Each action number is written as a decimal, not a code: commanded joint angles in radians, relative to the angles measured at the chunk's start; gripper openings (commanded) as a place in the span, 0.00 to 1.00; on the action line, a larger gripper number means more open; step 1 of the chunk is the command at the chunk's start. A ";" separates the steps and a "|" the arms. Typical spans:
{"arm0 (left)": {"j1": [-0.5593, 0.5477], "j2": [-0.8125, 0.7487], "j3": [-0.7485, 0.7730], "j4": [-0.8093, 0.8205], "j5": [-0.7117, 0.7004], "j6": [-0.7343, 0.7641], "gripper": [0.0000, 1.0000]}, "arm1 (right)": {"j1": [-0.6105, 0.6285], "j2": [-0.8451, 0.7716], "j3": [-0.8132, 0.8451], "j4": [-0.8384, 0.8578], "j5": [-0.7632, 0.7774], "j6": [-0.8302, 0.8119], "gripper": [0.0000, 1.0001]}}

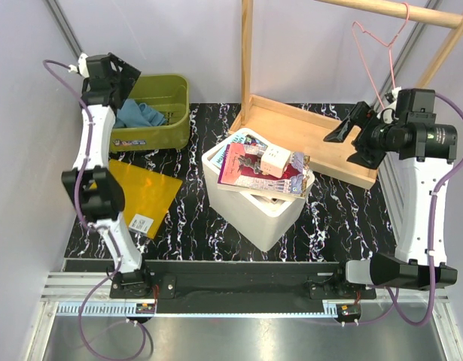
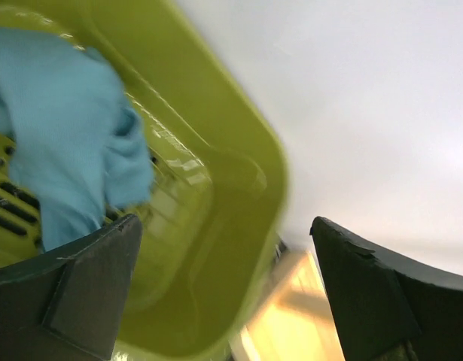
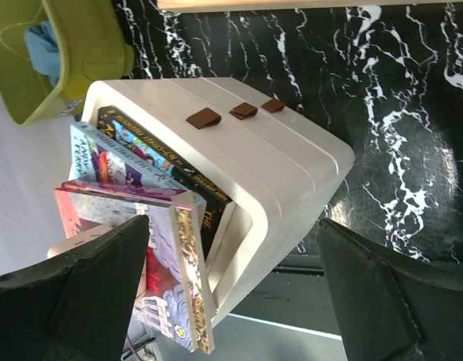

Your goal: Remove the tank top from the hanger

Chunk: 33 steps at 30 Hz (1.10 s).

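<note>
Now the tank top (image 1: 138, 114) lies crumpled in the green bin (image 1: 177, 101), off the hanger (image 1: 373, 45).
The pink hanger hangs bare from the wooden rail (image 1: 367, 7) at the far right. The left gripper (image 1: 122, 79) hangs over the bin, jaws wide and holding nothing. The right gripper (image 1: 350, 143), also wide and empty, sits below the hanger, near the white box (image 1: 265, 210) of books (image 1: 250, 165).

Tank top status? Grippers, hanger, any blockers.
Left gripper open, empty, at green bin. Right gripper open, empty, near hanger. Tank top off, crumpled in bin. Hanger bare on wooden rail; no blockers.
</note>
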 commanded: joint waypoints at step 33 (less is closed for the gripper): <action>-0.295 -1.419 -1.314 -0.193 0.395 0.056 0.99 | 0.005 -0.381 -0.736 0.297 0.070 0.295 1.00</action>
